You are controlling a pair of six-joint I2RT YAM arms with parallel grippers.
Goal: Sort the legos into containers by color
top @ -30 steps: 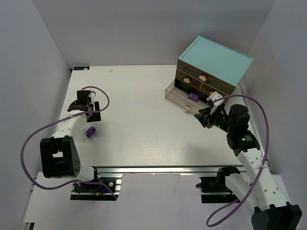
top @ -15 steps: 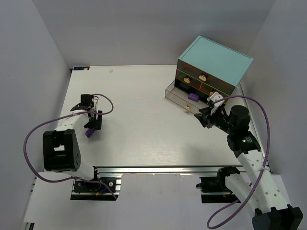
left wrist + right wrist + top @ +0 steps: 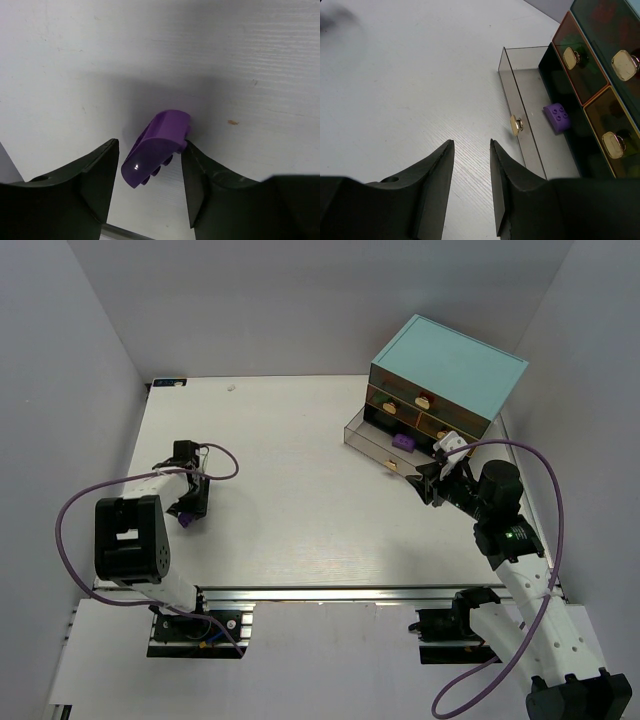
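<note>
One brick (image 3: 157,145) lies between the left hand's (image 3: 150,156) jaws, another brick (image 3: 556,116) in the drawer (image 3: 529,82).

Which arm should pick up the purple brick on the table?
Left. The left gripper, open, straddles the purple brick, a finger each side. The right gripper, also open, sits far off by the open drawer.

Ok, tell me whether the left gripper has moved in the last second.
Yes. The left gripper has come toward the near edge of the table, down around the purple lego.
</note>
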